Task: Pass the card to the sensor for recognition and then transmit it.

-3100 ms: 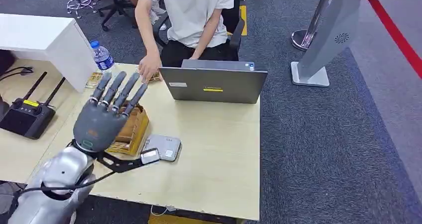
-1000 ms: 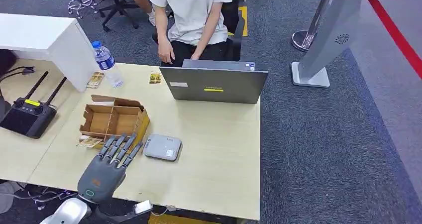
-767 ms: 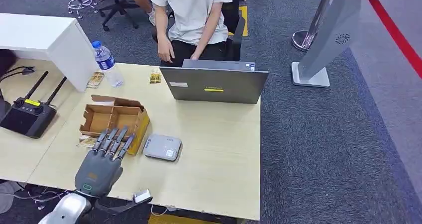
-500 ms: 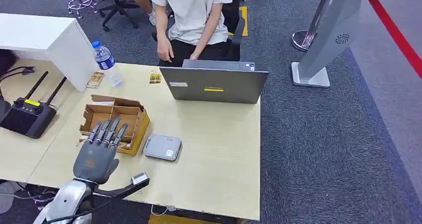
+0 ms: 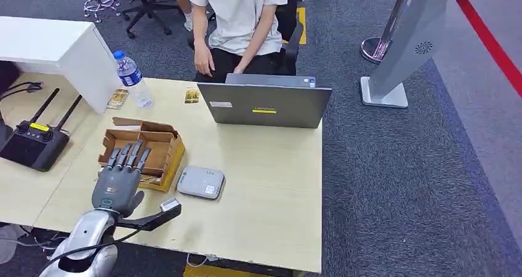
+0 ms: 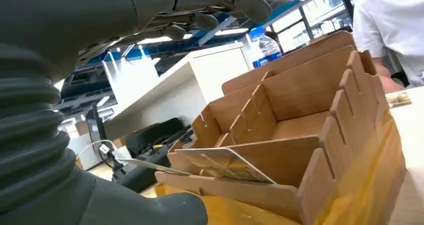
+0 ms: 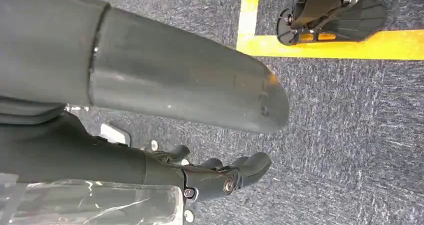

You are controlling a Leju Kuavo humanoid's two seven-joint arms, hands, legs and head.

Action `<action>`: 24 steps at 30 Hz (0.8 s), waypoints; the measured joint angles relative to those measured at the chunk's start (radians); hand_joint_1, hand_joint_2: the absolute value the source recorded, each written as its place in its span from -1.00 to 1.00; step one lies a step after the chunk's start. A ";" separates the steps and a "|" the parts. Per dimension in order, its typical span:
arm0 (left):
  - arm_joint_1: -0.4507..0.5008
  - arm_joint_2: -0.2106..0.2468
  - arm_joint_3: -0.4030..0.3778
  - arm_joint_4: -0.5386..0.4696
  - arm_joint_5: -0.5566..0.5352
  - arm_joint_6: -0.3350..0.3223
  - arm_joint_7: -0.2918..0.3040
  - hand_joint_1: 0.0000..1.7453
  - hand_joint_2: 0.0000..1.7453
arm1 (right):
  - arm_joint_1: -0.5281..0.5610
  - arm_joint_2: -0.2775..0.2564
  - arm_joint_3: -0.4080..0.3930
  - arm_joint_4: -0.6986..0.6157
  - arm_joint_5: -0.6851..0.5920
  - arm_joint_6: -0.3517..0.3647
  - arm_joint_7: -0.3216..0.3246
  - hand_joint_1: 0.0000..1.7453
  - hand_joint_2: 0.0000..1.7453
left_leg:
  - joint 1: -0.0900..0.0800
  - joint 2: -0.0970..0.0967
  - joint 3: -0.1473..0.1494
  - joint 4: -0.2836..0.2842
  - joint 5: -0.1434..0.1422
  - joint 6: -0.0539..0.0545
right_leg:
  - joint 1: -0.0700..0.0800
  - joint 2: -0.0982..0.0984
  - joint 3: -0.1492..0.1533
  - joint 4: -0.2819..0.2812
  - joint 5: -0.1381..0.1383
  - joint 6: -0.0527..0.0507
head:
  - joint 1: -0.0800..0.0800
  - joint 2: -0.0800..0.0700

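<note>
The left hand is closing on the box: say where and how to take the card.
Pinch the card by its raised free edge, coming from the robot's side of the cardboard box with the left hand. It lies tilted across the near slotted dividers, so that edge probably leaves room for fingers above and below.

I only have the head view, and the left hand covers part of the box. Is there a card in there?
Observer: Yes. In the left wrist view a card lies tilted in the box compartment nearest the hand, propped on a divider.
Operator: Is the hand touching it?
Observer: No. The left hand has its fingers stretched out above the box, apart from the card.
Operator: And the right hand?
Observer: The right hand hangs over dark carpet, fingers extended, holding nothing.
</note>
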 joint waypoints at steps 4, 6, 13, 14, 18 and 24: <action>-0.010 -0.008 0.000 0.021 0.000 -0.004 0.000 -1.00 1.00 | 0.000 0.000 0.000 0.000 0.003 0.002 0.000 -1.00 -1.00 | 0.000 0.000 0.000 0.000 0.000 0.000 | 0.000 0.000 0.000 0.000 0.000 0.000 | 0.000 0.000; -0.011 -0.011 0.000 0.027 0.000 -0.005 0.000 -1.00 1.00 | 0.000 0.000 0.000 0.000 0.003 0.002 0.000 -1.00 -1.00 | 0.000 0.000 0.000 0.000 0.000 0.000 | 0.000 0.000 0.000 0.000 0.000 0.000 | 0.000 0.000; -0.027 -0.016 0.001 0.055 0.000 -0.007 0.000 -1.00 1.00 | 0.000 0.000 0.000 0.000 0.006 0.006 0.000 -1.00 -1.00 | 0.000 0.000 0.000 0.000 0.000 0.000 | 0.000 0.000 0.000 0.000 0.000 0.000 | 0.000 0.000; -0.030 -0.016 0.002 0.059 0.001 -0.007 0.000 -1.00 1.00 | 0.000 0.000 0.000 0.000 0.008 0.008 0.000 -1.00 -1.00 | 0.000 0.000 0.000 0.000 0.000 0.000 | 0.000 0.000 0.000 0.000 0.000 0.000 | 0.000 0.000; -0.040 -0.016 0.005 0.076 0.002 -0.008 0.000 -1.00 1.00 | 0.000 0.000 0.000 0.000 0.018 0.008 0.000 -1.00 -1.00 | 0.000 0.000 0.000 0.000 0.000 0.000 | 0.000 0.000 0.000 0.000 0.000 0.000 | 0.000 0.000; -0.042 -0.016 0.006 0.088 0.002 -0.008 0.000 -1.00 1.00 | 0.000 0.000 0.000 0.000 0.018 0.008 0.000 -1.00 -1.00 | 0.000 0.000 0.000 0.000 0.000 0.000 | 0.000 0.000 0.000 0.000 0.000 0.000 | 0.000 0.000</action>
